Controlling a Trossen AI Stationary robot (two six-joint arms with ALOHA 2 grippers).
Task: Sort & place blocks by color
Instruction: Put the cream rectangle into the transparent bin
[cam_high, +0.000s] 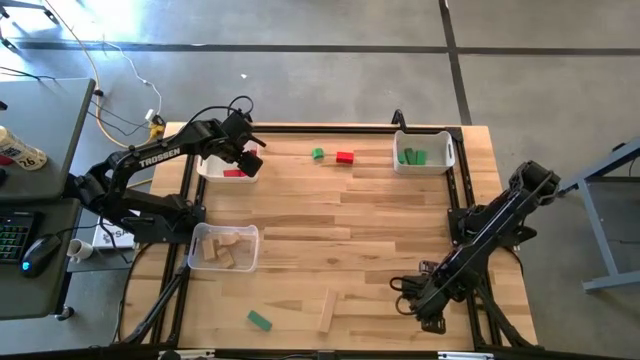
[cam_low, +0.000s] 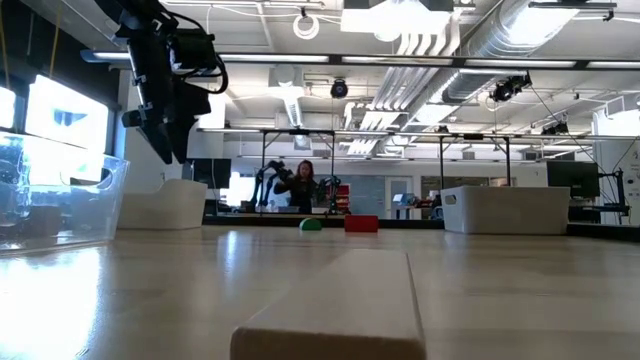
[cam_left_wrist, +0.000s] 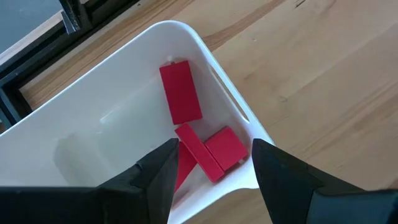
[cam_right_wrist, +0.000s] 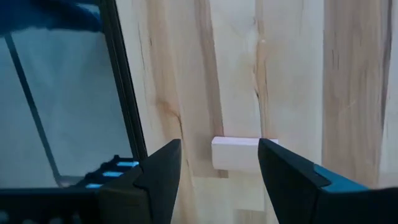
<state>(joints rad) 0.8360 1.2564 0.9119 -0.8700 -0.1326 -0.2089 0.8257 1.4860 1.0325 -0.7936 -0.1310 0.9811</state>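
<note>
The left gripper (cam_high: 250, 160) hangs above the white bin (cam_high: 212, 171) at the far left of the table (cam_high: 380, 250); its fingers (cam_left_wrist: 155, 177) stand apart with nothing between them. In the left wrist view this bin holds three red blocks (cam_left_wrist: 180, 92) clearly visible: one bar lying alone and two more touching each other near the bin's corner; a further red sliver shows behind a finger, and whether it is a separate block cannot be told. The right gripper (cam_high: 428, 300) hangs above the near right edge of the table, folded back on its arm; its fingers (cam_right_wrist: 158, 171) are spread and grip nothing. Three bins are present. The second white bin (cam_high: 445, 152), at the far right, contains green blocks (cam_high: 411, 156), at least two. The clear bin (cam_high: 248, 235), near the left, contains plain wood blocks (cam_high: 222, 250), about three; the exact count cannot be told. Four blocks lie loose on the table: one green block (cam_high: 317, 154) and one red block (cam_high: 345, 157) side by side between the two white bins, one green block (cam_high: 260, 320) near the front edge, and one plain wood bar (cam_high: 326, 311) just beside it.
</note>
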